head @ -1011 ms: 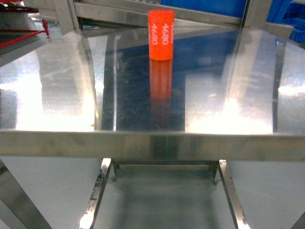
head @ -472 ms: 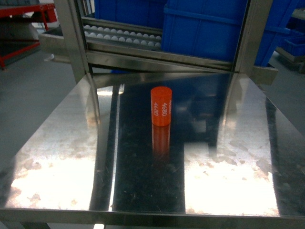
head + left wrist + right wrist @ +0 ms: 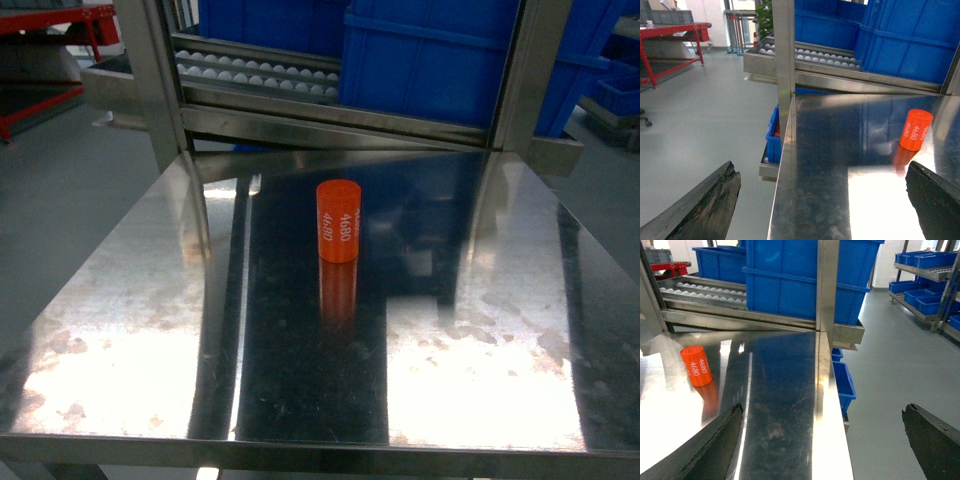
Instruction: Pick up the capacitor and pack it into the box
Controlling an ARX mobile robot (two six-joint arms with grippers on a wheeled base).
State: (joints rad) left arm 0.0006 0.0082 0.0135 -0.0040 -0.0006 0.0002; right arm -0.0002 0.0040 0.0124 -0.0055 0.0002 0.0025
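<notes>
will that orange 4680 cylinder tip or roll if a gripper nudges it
The orange cylinder stands upright on end, taller than wide, so a high nudge would probably topple it. Once down, its round side would likely roll on the smooth steel table. It looks rigid.

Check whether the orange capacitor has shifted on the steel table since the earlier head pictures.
Cannot tell for the full second: the head camera itself changed view. Over the last half second, no: the orange capacitor stands upright at the same spot before the blue bins on the steel table.
</notes>
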